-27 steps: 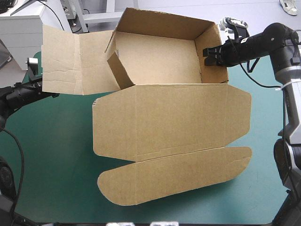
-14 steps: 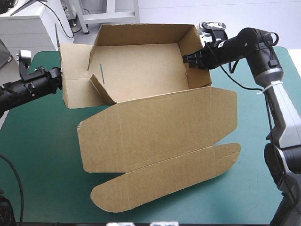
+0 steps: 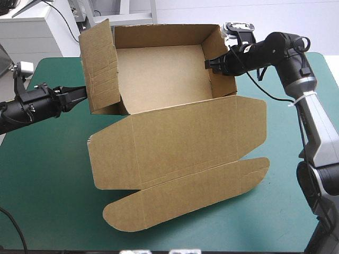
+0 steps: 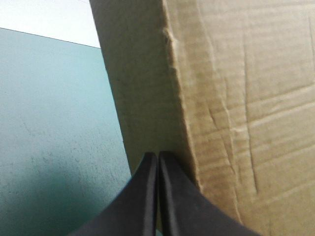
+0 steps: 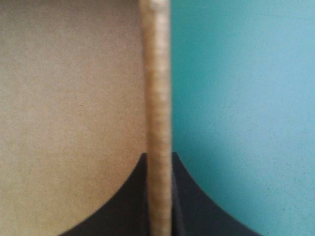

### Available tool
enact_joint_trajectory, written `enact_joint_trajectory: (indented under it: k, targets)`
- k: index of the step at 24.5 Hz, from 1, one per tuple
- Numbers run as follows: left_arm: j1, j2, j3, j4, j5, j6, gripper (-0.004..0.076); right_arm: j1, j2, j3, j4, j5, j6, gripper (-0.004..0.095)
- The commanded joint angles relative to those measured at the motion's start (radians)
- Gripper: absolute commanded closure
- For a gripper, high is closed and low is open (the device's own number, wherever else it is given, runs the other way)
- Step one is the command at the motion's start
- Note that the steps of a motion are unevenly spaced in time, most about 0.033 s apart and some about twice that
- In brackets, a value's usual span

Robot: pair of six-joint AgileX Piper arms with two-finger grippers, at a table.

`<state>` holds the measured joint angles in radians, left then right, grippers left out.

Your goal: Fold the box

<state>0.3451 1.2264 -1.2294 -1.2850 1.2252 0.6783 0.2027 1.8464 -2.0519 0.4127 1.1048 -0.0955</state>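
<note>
Box (image 3: 164,74) wall clamped in right jaws; left jaws, together, touch its flap (image 3: 99,69).

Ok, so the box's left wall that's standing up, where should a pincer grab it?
Likely the left wall's free top edge, from above, with one finger on each face. It is a thin upright sheet, and the right pincer holds the right wall that way. The shut left pincer only seems to press its outer face.
</note>
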Motion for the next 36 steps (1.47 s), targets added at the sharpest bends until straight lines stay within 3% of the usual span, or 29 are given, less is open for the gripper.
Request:
enact_joint_trajectory:
  k: [1, 8, 18, 21, 23, 24, 26, 30, 33, 36]
  targets:
    - [-0.006, -0.027, -0.03, -0.076, 0.065, -0.012, 0.0731, 0.009, -0.06, -0.026, 0.04, -0.057, 0.01, 0.0925]
    - [-0.006, -0.027, -0.03, -0.076, 0.065, -0.013, 0.0731, 0.089, -0.054, -0.026, -0.09, -0.079, 0.018, 0.0925]
    - [-0.006, -0.027, -0.03, -0.002, 0.065, -0.031, 0.0713, 0.143, -0.014, -0.026, -0.089, -0.117, 0.036, 0.0925]
    - [-0.006, -0.027, -0.03, 0.01, 0.065, -0.065, 0.0646, 0.143, -0.01, -0.026, -0.087, -0.119, 0.038, 0.0925]
    - [-0.006, -0.027, -0.03, 0.025, 0.065, -0.065, 0.0513, 0.143, -0.009, -0.026, -0.087, -0.133, 0.038, 0.0925]
    - [-0.006, -0.027, -0.03, 0.025, 0.065, -0.067, 0.0404, 0.148, -0.009, -0.026, -0.087, -0.142, 0.038, 0.0925]
    - [-0.006, -0.027, -0.03, 0.023, 0.065, -0.068, 0.0289, 0.161, -0.008, -0.026, -0.094, -0.154, 0.036, 0.0925]
    - [-0.033, -0.027, -0.03, 0.055, 0.063, -0.068, 0.027, 0.212, 0.001, -0.026, -0.123, -0.189, 0.036, 0.0925]
    - [-0.099, -0.027, -0.03, 0.202, 0.01, -0.205, 0.0271, 0.263, 0.001, -0.029, -0.177, -0.221, 0.036, 0.0921]
    - [-0.14, -0.027, -0.03, 0.277, -0.039, -0.249, 0.0271, 0.292, 0.001, -0.029, -0.232, -0.223, 0.036, 0.0921]
